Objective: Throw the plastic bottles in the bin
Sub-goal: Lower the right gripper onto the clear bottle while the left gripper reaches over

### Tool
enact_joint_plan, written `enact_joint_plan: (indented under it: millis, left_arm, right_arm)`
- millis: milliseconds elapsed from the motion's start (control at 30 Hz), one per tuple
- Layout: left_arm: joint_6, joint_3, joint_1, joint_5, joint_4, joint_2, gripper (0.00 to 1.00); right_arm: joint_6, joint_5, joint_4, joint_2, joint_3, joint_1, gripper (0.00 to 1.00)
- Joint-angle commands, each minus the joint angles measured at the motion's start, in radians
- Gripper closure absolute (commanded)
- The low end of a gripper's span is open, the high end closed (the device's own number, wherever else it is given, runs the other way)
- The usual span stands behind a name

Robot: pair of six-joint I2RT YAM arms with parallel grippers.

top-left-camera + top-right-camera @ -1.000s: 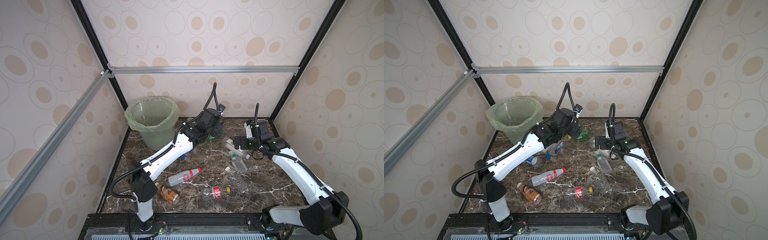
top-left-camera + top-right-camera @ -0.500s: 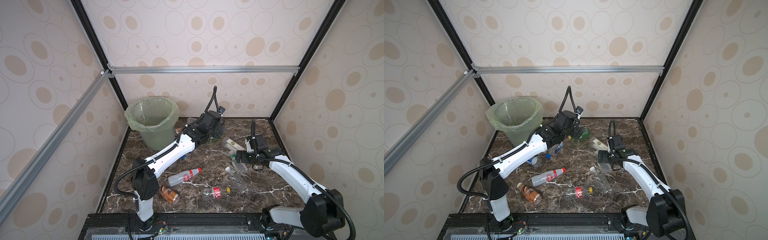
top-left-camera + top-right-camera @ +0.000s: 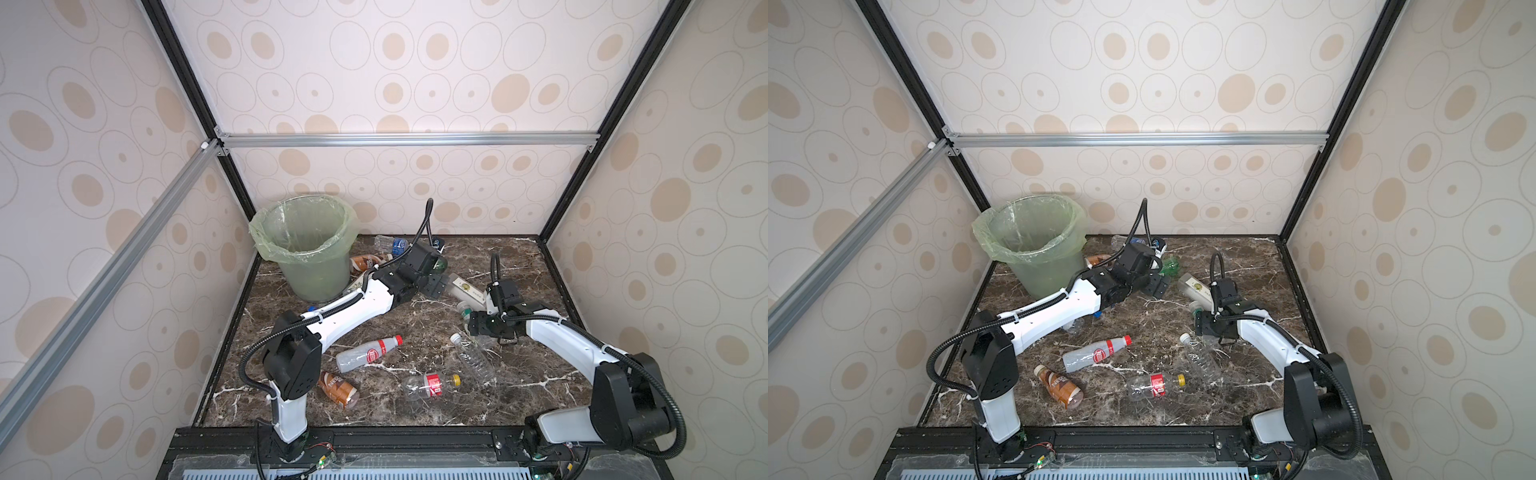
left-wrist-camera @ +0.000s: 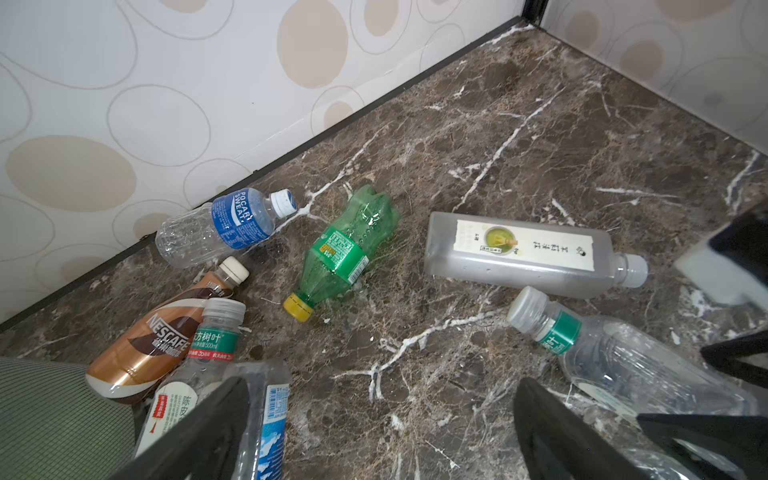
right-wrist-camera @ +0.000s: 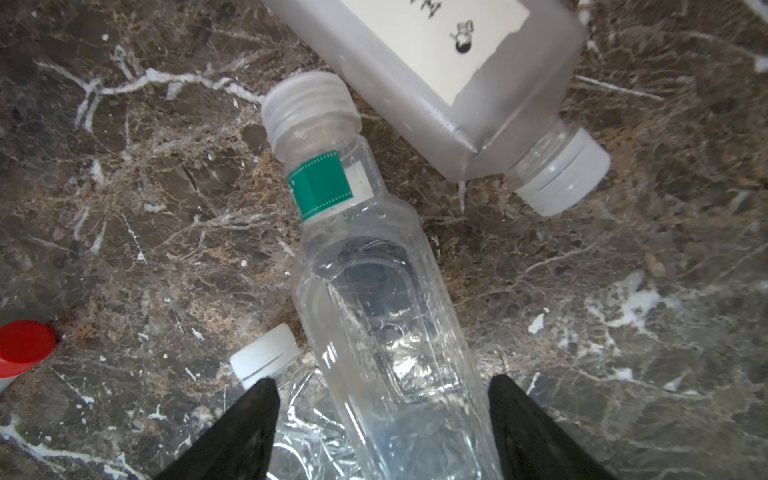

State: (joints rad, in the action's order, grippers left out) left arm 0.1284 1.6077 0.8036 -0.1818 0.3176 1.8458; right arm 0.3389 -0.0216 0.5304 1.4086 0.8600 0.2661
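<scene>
over the marble table [image 3: 419,332] our right gripper [image 5: 382,380] sits, jaws apart astride the clear green-banded bottle [image 5: 365,270], arm bent; our left gripper [image 4: 380,382] gapes wide near the green bottle [image 4: 345,249], arm outstretched.

Dark marble tabletop [image 3: 519,399] bears scattered plastic bottles [image 3: 368,355] and the bin [image 3: 316,274]

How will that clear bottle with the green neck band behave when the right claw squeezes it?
Probably light: the clear bottle looks empty. Its thin walls may buckle under the right gripper. Lying sideways on the smooth marble floor, it could skid away.
</scene>
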Motion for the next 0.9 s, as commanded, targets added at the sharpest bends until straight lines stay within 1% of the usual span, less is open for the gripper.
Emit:
enact_joint_plan:
  millis: [0, 100, 167, 333, 400, 500, 633, 767, 867]
  left_arm:
    - [0.034, 0.001, -0.001, 0.019, -0.02, -0.011, 0.01]
    - [0.027, 0.001, -0.002, -0.021, -0.014, -0.01, 0.01]
    - [0.022, -0.001, -0.001, -0.028, -0.017, -0.017, 0.01]
    - [0.052, 0.024, -0.013, -0.021, 0.008, -0.008, 0.01]
    - [0.074, 0.047, -0.025, 0.028, 0.038, 0.008, 0.01]
    - [0.112, 0.035, -0.038, 0.083, 0.03, 0.001, 0.01]
    - [0.156, 0.017, -0.053, 0.135, 0.012, -0.016, 0.01]
    - [0.198, 0.029, -0.069, 0.148, 0.022, -0.016, 0.01]
    - [0.237, 0.04, -0.091, 0.179, 0.029, -0.019, 0.01]
  right_arm:
    - [-0.022, 0.043, -0.003, 0.041, 0.023, 0.009, 0.2]
    - [-0.033, 0.053, -0.003, 0.071, 0.035, 0.009, 0.23]
    - [-0.038, 0.064, -0.003, 0.085, 0.042, 0.036, 0.24]
    - [-0.05, 0.08, -0.005, 0.127, 0.065, 0.041, 0.29]
    - [-0.054, 0.084, -0.007, 0.141, 0.071, 0.045, 0.34]
    - [-0.062, 0.09, -0.006, 0.152, 0.079, 0.049, 0.4]
    - [-0.072, 0.086, -0.003, 0.151, 0.092, 0.051, 0.44]
    - [-0.081, 0.071, -0.002, 0.141, 0.114, 0.06, 0.45]
    - [-0.089, 0.059, 0.005, 0.124, 0.143, 0.077, 0.45]
